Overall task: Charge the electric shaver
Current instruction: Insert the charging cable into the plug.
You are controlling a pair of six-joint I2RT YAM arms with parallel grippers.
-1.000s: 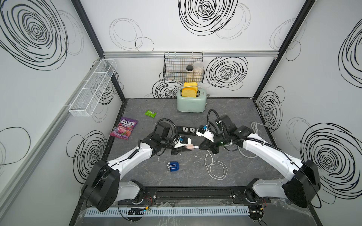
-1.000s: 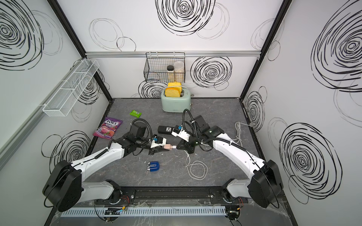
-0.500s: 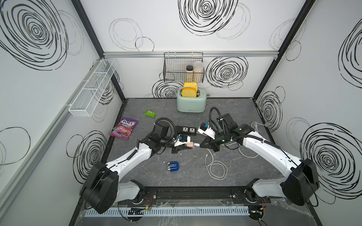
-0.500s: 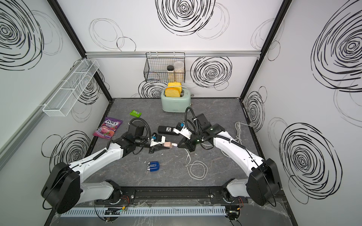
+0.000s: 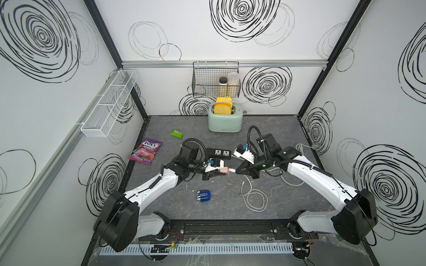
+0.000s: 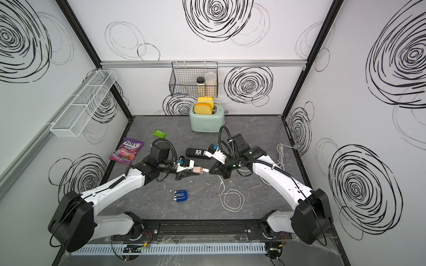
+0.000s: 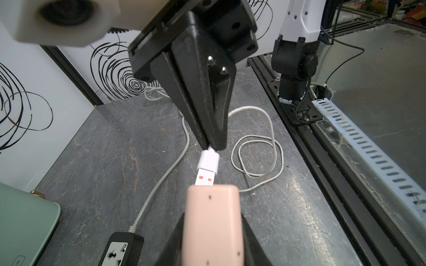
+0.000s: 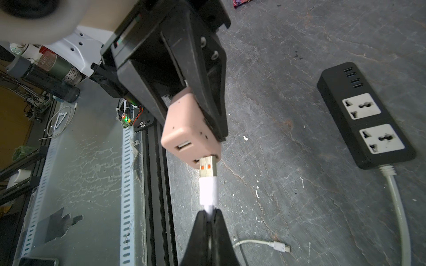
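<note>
Left gripper (image 5: 218,172) is clamped on the pale-pink USB adapter (image 7: 212,221), held above the tabletop (image 5: 276,129) near its middle, port face toward the right arm. Right gripper (image 5: 238,171) has its jaws pinched tight on the rear end of the white USB-A plug (image 8: 208,182). The plug's metal tip touches the adapter's lower port; can't tell how far in, and most of the metal is still showing. A second port beside it is free.

White cable (image 5: 253,199) trails from the plug down to a loose loop on the tabletop toward the front edge, right of centre. Its small connector end (image 8: 280,247) lies free.

Electric shaver (image 5: 204,196), dark blue, foil side up, lies flat near the middle of the front edge, well apart from both grippers and the cable.

Black power strip (image 5: 219,153) lies just behind the grippers, both sockets empty. Mint toaster (image 5: 224,121) is at the back edge, the purple candy bag (image 5: 146,150) at the left edge.
</note>
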